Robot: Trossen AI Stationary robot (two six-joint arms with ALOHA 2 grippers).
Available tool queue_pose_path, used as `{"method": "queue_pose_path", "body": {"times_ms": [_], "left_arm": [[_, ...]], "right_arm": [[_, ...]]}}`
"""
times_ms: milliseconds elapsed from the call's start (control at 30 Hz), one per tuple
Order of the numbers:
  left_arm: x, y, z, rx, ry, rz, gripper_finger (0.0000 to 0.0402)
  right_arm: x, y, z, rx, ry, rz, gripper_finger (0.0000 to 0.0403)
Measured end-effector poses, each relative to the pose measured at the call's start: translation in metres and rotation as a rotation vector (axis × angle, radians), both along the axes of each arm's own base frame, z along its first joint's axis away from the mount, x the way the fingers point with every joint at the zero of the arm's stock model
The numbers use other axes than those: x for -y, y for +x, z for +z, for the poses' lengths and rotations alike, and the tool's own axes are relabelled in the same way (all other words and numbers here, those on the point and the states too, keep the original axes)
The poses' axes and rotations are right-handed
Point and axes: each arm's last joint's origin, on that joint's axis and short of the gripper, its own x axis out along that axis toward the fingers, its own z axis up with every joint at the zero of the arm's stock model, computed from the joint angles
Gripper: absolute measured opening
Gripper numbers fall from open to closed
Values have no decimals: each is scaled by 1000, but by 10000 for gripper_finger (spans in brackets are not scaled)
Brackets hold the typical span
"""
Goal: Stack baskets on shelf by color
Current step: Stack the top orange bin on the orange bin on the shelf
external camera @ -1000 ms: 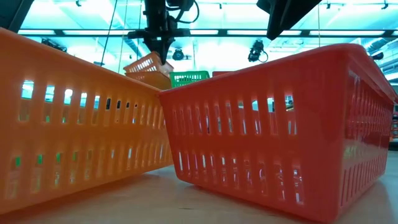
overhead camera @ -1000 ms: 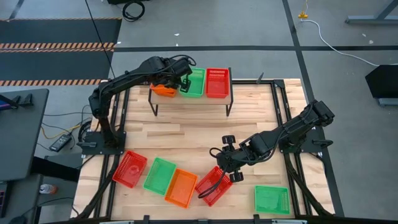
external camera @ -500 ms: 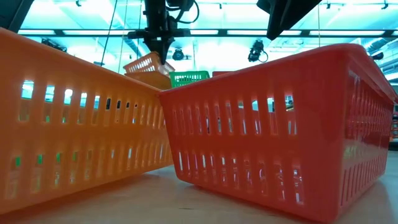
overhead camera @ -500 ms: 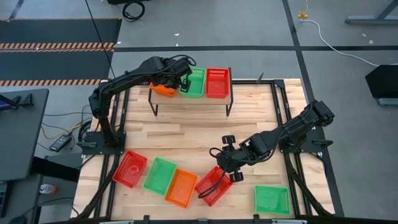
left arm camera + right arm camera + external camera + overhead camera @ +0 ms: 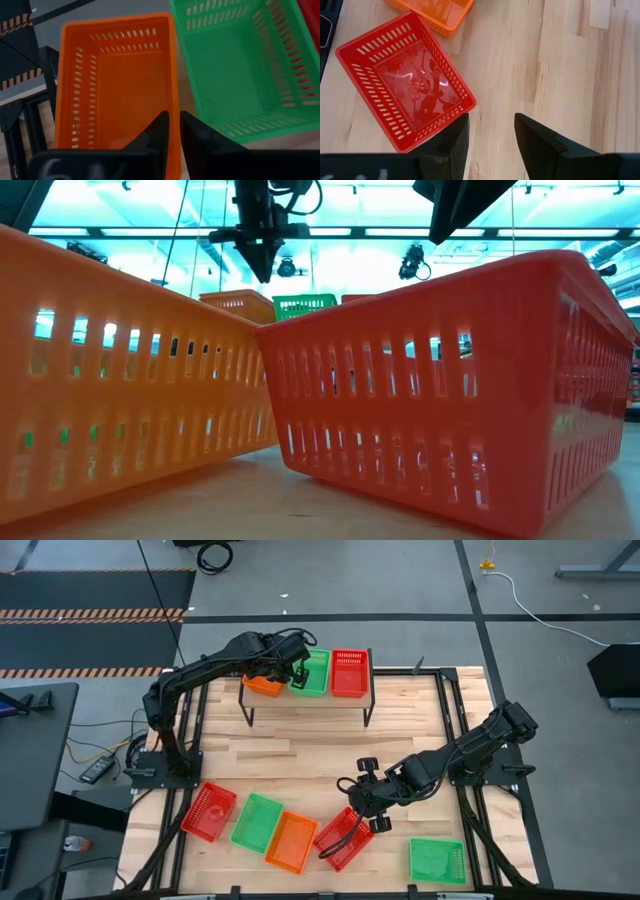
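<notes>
On the shelf (image 5: 305, 700) stand an orange basket (image 5: 263, 685) at the left end, a green basket (image 5: 313, 672) in the middle and a red basket (image 5: 350, 672) at the right. My left gripper (image 5: 291, 674) hangs just above the orange basket's right wall (image 5: 172, 100), open by a narrow gap, its tips (image 5: 265, 275) clear of the rim. My right gripper (image 5: 362, 804) is open low over bare wood (image 5: 490, 140), beside a red basket (image 5: 405, 80) that rests on the table.
Along the table's near edge lie a red basket (image 5: 208, 811), a green one (image 5: 257, 822), an orange one (image 5: 291, 842), the red one by my right gripper (image 5: 343, 837) and another green one (image 5: 437, 861). Bare wood lies between the shelf and these baskets.
The orange basket that my left gripper held tilted over the shelf's left end has dropped level onto the shelf. My left gripper has let go of it and stays just above its rim. My right arm has kept still.
</notes>
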Motion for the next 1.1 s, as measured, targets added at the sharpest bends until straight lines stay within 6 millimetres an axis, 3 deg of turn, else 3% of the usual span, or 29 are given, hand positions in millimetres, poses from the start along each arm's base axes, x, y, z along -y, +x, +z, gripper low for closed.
{"method": "queue_pose_path", "body": {"times_ms": [200, 333, 500, 900, 1100], "left_arm": [[3, -6, 12, 25, 31, -44, 67], [6, -14, 12, -64, 10, -97, 72], [16, -25, 8, -302, -73, -329, 69], [62, -12, 9, -624, -4, -1075, 84], [58, -13, 9, -640, -11, -1126, 83]], "right_arm": [[0, 0, 0, 0, 0, 0, 164], [0, 0, 0, 0, -1, 2, 164], [0, 0, 0, -1, -2, 2, 164], [0, 0, 0, -1, -6, 10, 164], [0, 0, 0, 0, -1, 1, 164]]}}
